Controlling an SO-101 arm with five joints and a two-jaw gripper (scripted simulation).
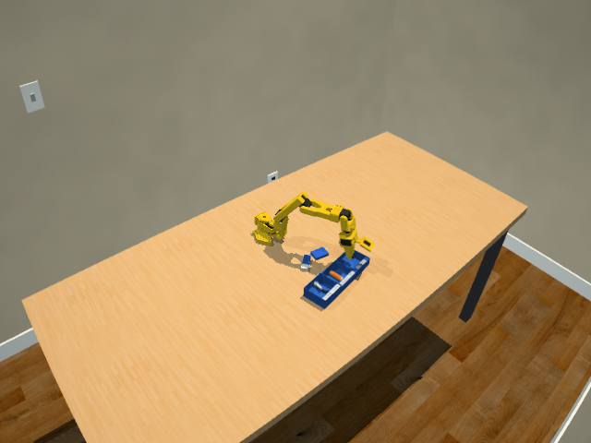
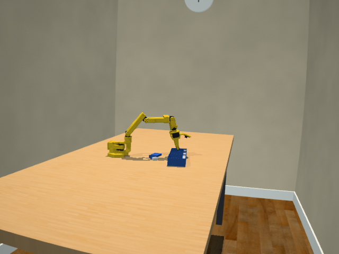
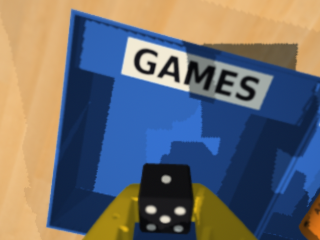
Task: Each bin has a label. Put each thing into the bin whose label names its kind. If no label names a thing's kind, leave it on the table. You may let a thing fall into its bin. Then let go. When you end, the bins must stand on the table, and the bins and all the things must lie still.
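My gripper (image 3: 165, 220) is shut on a black die (image 3: 165, 197) with white dots. It holds the die low over the blue bin compartment (image 3: 175, 145) labelled GAMES (image 3: 197, 74), which looks empty. In the top view the gripper (image 1: 350, 252) points down into the far end of the blue three-part bin (image 1: 336, 280). The middle compartment holds an orange cylinder (image 1: 334, 275) and the near one a grey cylinder (image 1: 319, 285). A flat blue block (image 1: 319, 252) and a small blue and white thing (image 1: 306, 262) lie on the table beside the bin.
The arm's yellow base (image 1: 264, 229) stands behind the loose things. The bin also shows in the exterior view (image 2: 177, 157), a little way from the table's right edge.
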